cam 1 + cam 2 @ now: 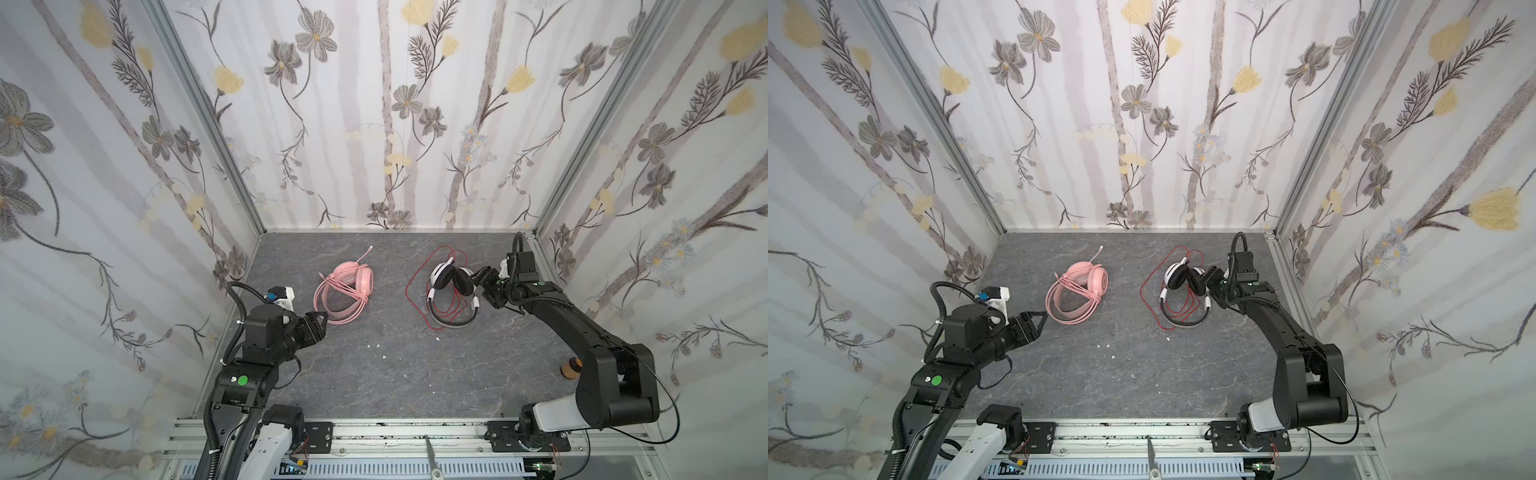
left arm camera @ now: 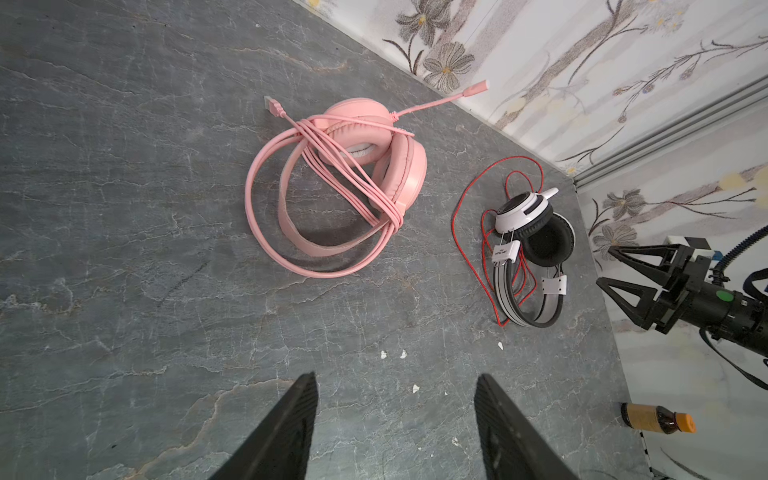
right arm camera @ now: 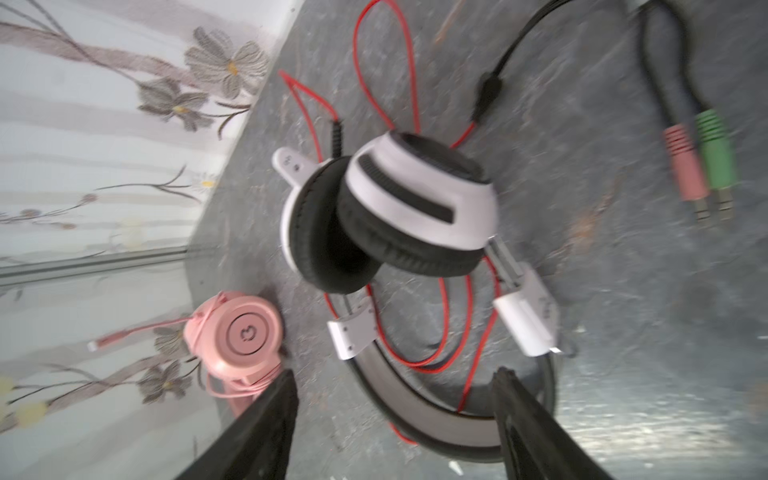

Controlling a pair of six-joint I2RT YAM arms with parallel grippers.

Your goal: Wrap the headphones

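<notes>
2 headsets lie on the surface (image 1: pixel 395 374). The pink headset (image 1: pixel 353 286) sits just ahead of the left gripper (image 1: pixel 320 322), near its tips but apart from them. Its cord is already wound in several turns across the band and cups. That gripper stands open and empty.

The white headset (image 1: pixel 451 282) lies just in front of the right gripper (image 1: pixel 478 286), whose jaws are spread with nothing between them. In the left wrist view the tips are clear of the nearer cup. The red cord (image 1: pixel 409 286) sprawls in loose loops beyond the headset and through the band (image 3: pixel 436 415). The plugs (image 3: pixel 702 166) lie off to one side of the gripper.

The white headset looks like the work left. Its cord is thin, limp and light, so it will likely slip and spring out of turns. A loop standing off the surface, or the stretch near the plugs, is the better place to pinch. The frame seems light and stiff and would probably skid when the cord is tugged. 1 gripper could clamp the band at a white slider, not the soft pads.
</notes>
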